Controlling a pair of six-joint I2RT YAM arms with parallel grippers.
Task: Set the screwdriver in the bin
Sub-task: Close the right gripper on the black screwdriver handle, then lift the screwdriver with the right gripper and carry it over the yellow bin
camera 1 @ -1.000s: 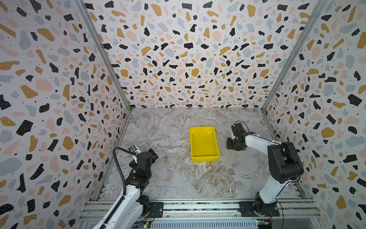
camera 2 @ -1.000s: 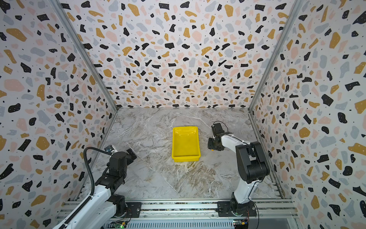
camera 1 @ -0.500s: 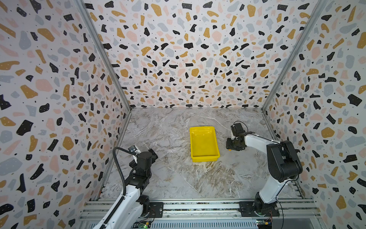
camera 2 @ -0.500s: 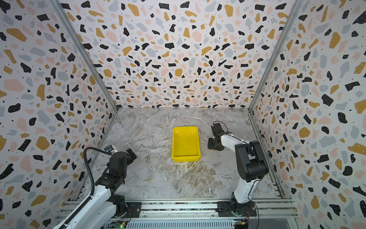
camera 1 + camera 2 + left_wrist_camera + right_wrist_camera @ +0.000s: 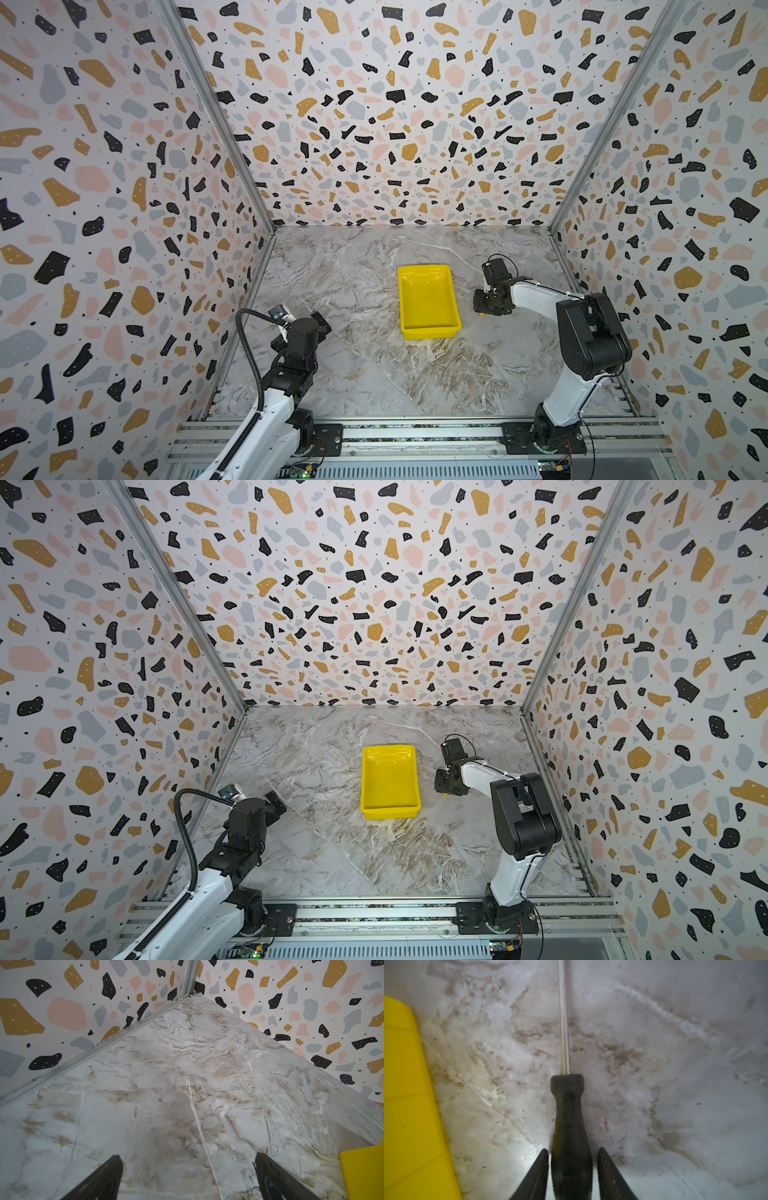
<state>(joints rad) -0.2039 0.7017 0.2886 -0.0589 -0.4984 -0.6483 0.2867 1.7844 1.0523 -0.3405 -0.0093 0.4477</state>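
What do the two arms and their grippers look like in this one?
Both arms pair white links with bulky black joint housings: left arm, right arm. The left gripper and right gripper each have two black tapering fingers. A ribbed black hose loops beside the left arm.

left arm: folded back close to own base, wrist raised, pointing forward and inward.
left gripper: fingers spread wide apart.
right arm: lower link rises from base, elbow bent sharply, white forearm stretches forward and inward, wrist low.
right gripper: aimed down at surface, fingers drawn near together yet parted, thin gap showing inside each tip.
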